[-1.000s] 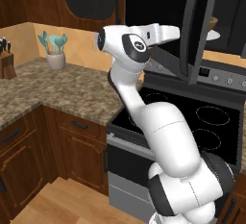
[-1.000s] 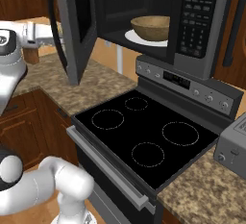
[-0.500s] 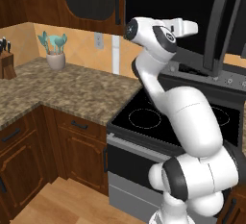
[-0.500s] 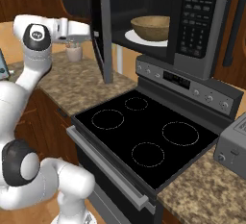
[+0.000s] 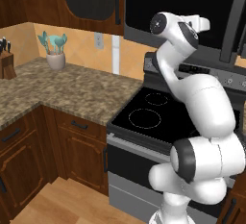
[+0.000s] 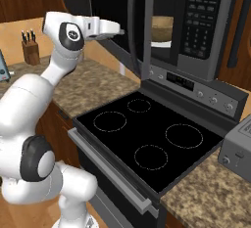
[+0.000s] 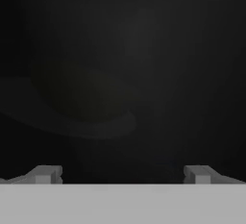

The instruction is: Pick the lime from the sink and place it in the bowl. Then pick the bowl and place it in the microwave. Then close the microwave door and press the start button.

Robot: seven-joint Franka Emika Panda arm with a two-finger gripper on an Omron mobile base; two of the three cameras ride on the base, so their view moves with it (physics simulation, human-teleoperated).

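Microwave door [image 6: 139, 26] now nearly shut, only a narrow gap left on its right edge; half a second ago it stood further out, a second ago wide open. Arm has swung right with it. Gripper [image 6: 115, 28] is against the outer face of the door near its right edge, jaws spread wide, nothing held. In the hand view the two fingertips [image 7: 45, 174] sit far apart at the bottom, dark door glass right in front, a faint bowl and plate shape seen through it.

Bowl [image 6: 162, 26] sits inside the microwave [image 6: 206, 21] on the white turntable plate [image 6: 159, 44], seen through the gap beside the control panel. Lime can't be made out.

Stove [image 6: 147, 139] below, unchanged. Utensil cup [image 5: 55, 59] at the counter's back edge in the left base view.
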